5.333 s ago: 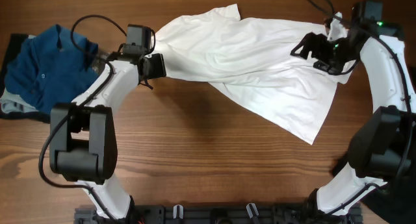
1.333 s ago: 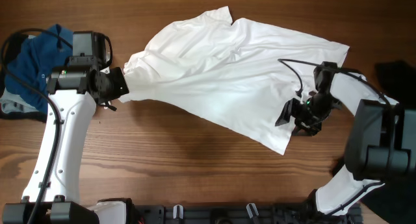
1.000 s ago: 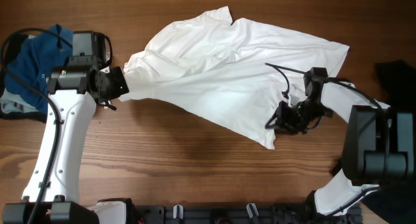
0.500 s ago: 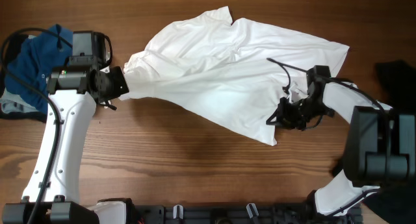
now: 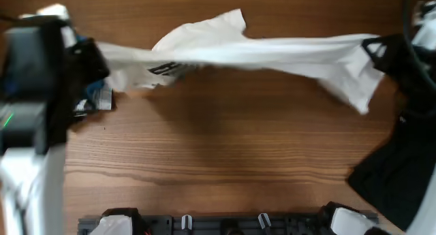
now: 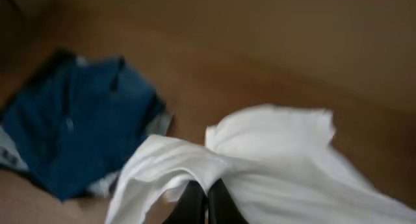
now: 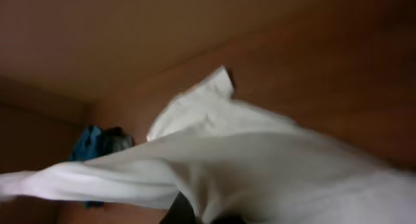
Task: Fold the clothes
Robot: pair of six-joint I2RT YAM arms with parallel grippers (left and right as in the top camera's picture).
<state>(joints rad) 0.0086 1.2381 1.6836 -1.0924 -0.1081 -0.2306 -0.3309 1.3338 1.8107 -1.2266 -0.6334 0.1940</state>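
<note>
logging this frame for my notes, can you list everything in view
shirt: one, white, lifted off the table and stretched between the two hands
blue garment: one, blue, crumpled on the table at the left end
table: one, brown wood, under everything
left hand: one, black fingers, shut on the shirt's left end
right hand: one, black, shut on the shirt's right end

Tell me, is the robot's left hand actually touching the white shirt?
Touching. In the left wrist view the left hand is shut on a fold of the white shirt, with the cloth gathering right into its closed jaws.
</note>
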